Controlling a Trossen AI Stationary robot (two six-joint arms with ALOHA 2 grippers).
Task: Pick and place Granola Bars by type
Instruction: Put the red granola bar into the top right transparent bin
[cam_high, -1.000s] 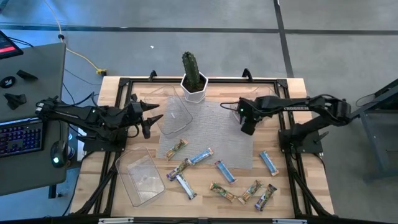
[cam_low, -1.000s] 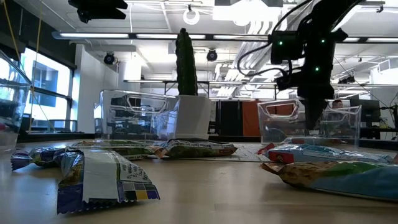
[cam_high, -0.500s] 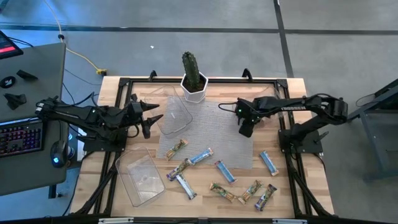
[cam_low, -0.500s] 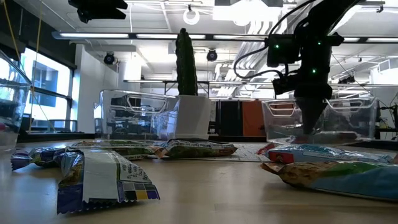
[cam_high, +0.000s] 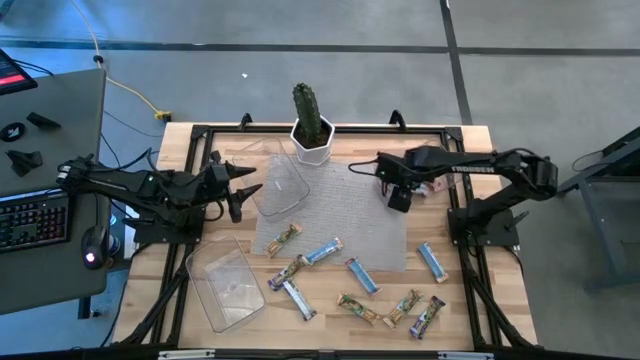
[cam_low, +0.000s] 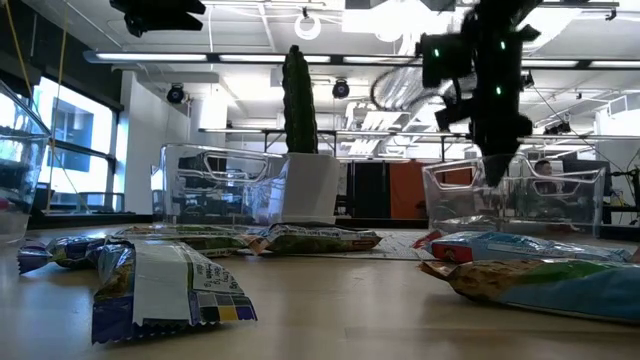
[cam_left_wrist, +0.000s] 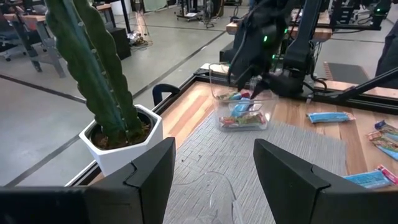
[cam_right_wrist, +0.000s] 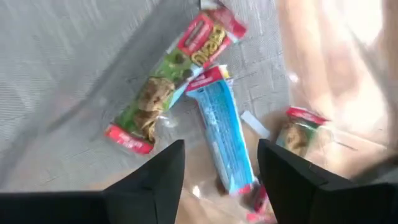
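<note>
**Over the clear tub, the right pincer hangs empty**

Below the right gripper, fingers parted and holding nothing, Granola Bars lie in the clear tub. More bars lie apart. The left gripper waits open by the cactus.

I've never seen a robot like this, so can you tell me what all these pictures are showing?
It is a robot with two dark arms at a wooden table. Each arm ends in a two-finger claw. One picture looks down from above, one looks across the tabletop, and two come from little cameras on the wrists.

Wrapped snack bars lie scattered near the front of the table. A cactus in a white pot stands at the back. There are clear plastic tubs too.

The right claw hangs open over a tub with a few bars inside, like the blue bar. It holds nothing. The left claw waits at the table's left side, open and empty.
</note>
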